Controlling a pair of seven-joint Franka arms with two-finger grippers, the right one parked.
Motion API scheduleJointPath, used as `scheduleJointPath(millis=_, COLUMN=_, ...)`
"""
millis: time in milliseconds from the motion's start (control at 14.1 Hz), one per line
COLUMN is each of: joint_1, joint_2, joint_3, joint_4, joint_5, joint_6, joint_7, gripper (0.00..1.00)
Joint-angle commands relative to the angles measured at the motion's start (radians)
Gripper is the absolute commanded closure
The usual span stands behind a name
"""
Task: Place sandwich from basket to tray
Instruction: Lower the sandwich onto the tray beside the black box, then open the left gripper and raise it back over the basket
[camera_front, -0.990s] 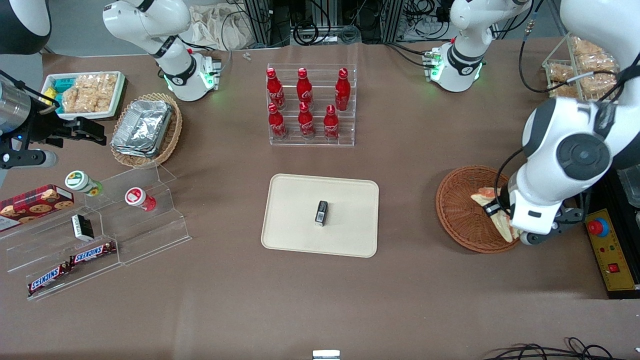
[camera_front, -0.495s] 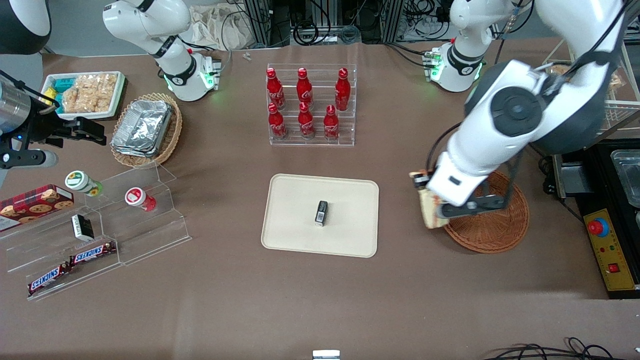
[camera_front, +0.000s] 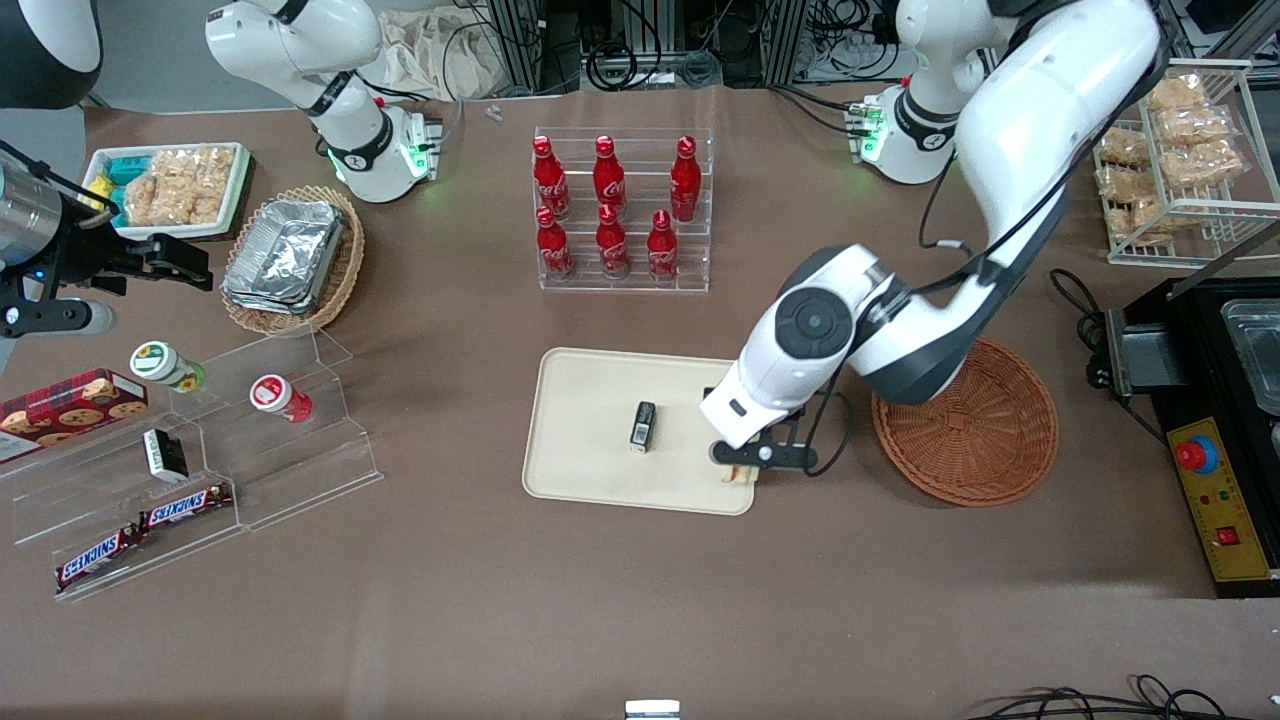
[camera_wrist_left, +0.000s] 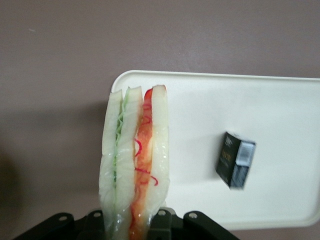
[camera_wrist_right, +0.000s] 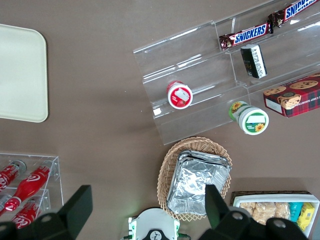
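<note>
My gripper (camera_front: 745, 466) hangs over the tray's (camera_front: 590, 420) corner nearest the basket (camera_front: 965, 420), shut on the sandwich (camera_front: 738, 477). Only a small pale and red tip of the sandwich pokes out under the wrist in the front view. In the left wrist view the sandwich (camera_wrist_left: 134, 160) stands on edge between the fingers of the gripper (camera_wrist_left: 131, 221), white bread with green and red-orange filling. It overhangs the tray's (camera_wrist_left: 200, 110) rounded corner and the brown table. The reddish-brown wicker basket holds nothing. A corner of the tray (camera_wrist_right: 20, 75) shows in the right wrist view.
A small black box (camera_front: 643, 427) lies mid-tray, also the black box (camera_wrist_left: 235, 160) in the wrist view. A clear rack of red bottles (camera_front: 620, 210) stands farther from the camera than the tray. A tan basket with foil containers (camera_front: 292, 258) and clear snack steps (camera_front: 200, 450) lie toward the parked arm's end.
The gripper lifted the sandwich out of the basket and carried it across to the tray's near corner. The basket now holds nothing.
</note>
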Motion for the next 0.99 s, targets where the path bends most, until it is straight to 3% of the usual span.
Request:
scheduleJointPath(millis=0, joint_1=-0.079, joint_2=0.052, joint_3=0.085, joint_4=0.03, joint_5=0.021, joint_6=0.057, joint_7=0.004, gripper=1.0)
scheduleJointPath(millis=212, joint_1=-0.207, joint_2=0.086, joint_3=0.214, joint_4=0.032, joint_5=0.02, joint_6=0.129, joint_7=-0.008, gripper=1.0)
scheduleJointPath(millis=354, joint_1=-0.242, joint_2=0.091, joint_3=0.245, joint_4=0.029, joint_5=0.009, joint_6=0.142, joint_7=-0.01, gripper=1.0)
scheduleJointPath(millis=424, joint_1=-0.241, joint_2=0.1, joint_3=0.248, joint_4=0.029, joint_5=0.007, joint_6=0.142, joint_7=-0.01, gripper=0.81)
scheduleJointPath(millis=495, joint_1=-0.241, joint_2=0.1, joint_3=0.25, joint_4=0.027, joint_5=0.007, joint_6=0.142, joint_7=-0.01, gripper=0.32)
scheduleJointPath(millis=566, joint_1=-0.239, joint_2=0.1, joint_3=0.25, joint_4=0.024, joint_5=0.007, joint_6=0.137, joint_7=-0.007, gripper=0.0)
scheduleJointPath(millis=919, joint_1=-0.23, joint_2=-0.004, joint_3=0.248, joint_4=0.032, joint_5=0.004, joint_6=0.09, joint_7=-0.011, gripper=0.0)
